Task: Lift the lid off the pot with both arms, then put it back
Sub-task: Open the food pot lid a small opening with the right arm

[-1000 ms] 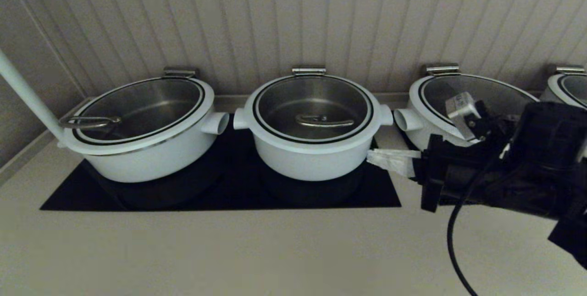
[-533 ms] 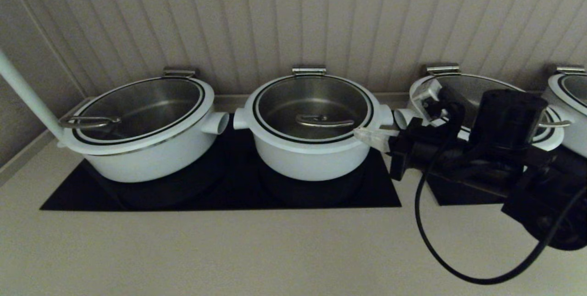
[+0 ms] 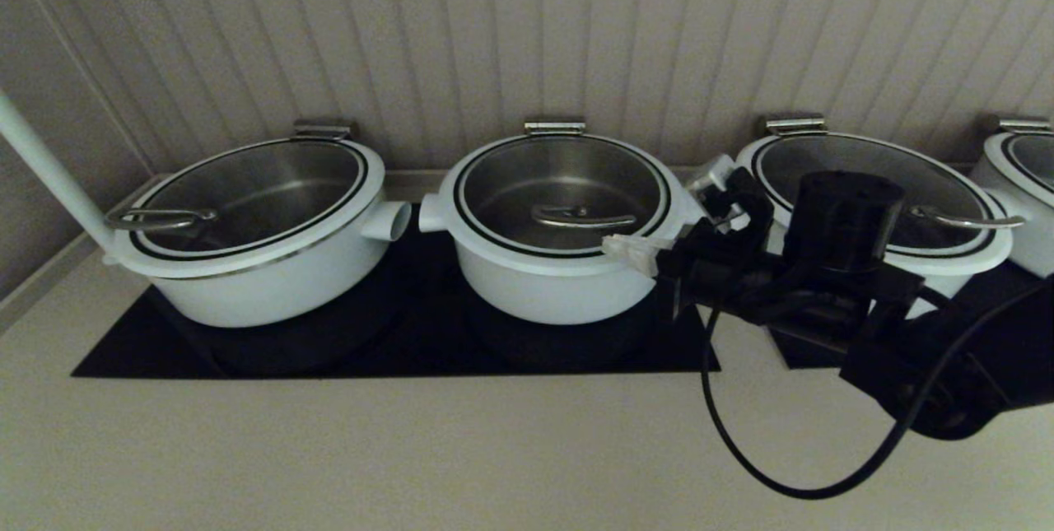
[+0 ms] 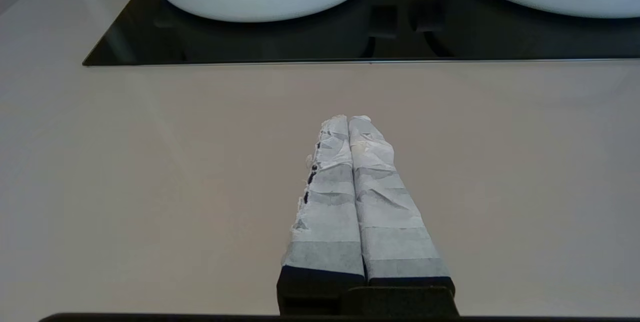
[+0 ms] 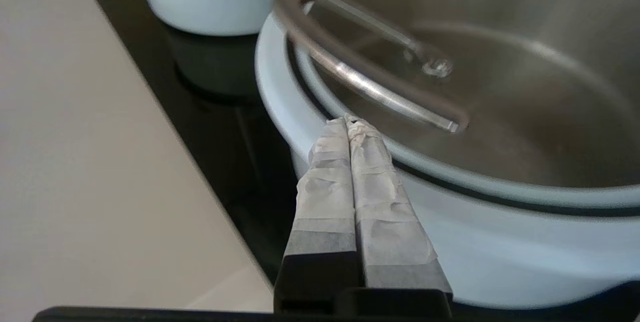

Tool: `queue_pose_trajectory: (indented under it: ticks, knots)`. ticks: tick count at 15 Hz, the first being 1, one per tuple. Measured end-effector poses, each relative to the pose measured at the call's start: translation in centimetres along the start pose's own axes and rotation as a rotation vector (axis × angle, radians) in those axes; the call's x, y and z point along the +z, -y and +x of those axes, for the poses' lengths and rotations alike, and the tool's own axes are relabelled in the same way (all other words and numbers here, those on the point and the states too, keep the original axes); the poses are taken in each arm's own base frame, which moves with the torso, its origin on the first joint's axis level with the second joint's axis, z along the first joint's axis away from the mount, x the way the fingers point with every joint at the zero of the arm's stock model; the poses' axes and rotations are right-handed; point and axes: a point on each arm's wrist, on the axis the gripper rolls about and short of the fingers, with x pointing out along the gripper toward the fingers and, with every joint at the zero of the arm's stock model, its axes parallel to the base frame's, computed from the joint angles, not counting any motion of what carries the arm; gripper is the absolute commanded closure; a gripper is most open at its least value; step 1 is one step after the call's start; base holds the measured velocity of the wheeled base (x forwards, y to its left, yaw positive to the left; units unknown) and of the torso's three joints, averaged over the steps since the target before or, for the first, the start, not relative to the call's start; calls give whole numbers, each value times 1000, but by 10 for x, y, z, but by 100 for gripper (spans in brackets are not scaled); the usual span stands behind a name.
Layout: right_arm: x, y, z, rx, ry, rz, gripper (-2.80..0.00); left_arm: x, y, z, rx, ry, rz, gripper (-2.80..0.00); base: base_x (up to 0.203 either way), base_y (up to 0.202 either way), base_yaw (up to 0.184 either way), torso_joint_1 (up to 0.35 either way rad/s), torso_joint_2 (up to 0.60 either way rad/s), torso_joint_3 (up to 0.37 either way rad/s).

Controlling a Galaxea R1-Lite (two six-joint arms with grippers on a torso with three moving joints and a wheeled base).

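The pot (image 3: 543, 292) stands on the right half of the black cooktop (image 3: 395, 350), and the lid (image 3: 560, 177) sits on it. The lid's steel bar handle (image 3: 583, 218) lies near its front edge. My right gripper (image 3: 617, 247) reaches in from the right. It is shut and empty, with its tips at the lid's white rim on the front right. In the right wrist view the taped fingers (image 5: 370, 182) are pressed together, the gripper (image 5: 348, 121) is at the rim, and the handle (image 5: 370, 87) is just beyond. My left gripper (image 4: 348, 118) is shut and empty over the bare counter. It is out of the head view.
A wider white pot (image 3: 247, 267) stands on the left, and another one (image 3: 873, 177) stands on the right behind my right arm. A fourth pot (image 3: 1021, 169) is at the far right. A white pole (image 3: 49, 177) rises at the left. The beige counter (image 3: 329, 449) spreads in front.
My right arm has swung left. Its shut tips went from beside the pot's right wall to the lid's rim. The lid and pots have not moved.
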Motion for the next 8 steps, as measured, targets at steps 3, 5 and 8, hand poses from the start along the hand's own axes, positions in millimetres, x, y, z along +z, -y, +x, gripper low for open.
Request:
queue_pose_trajectory:
  ticks: [3,5,8]
  knots:
    - [0,3,8,-3,19,-12,0,0,0,0,0,0,1,0,0,0,0,0,0,0]
    - [0,5,12,-26,37,-29,0,0,0,0,0,0,0,0,0,0,0,0,0,0]
    - [-2,8,18,-54,37,-39,0,0,0,0,0,0,0,0,0,0,0,0,0,0]
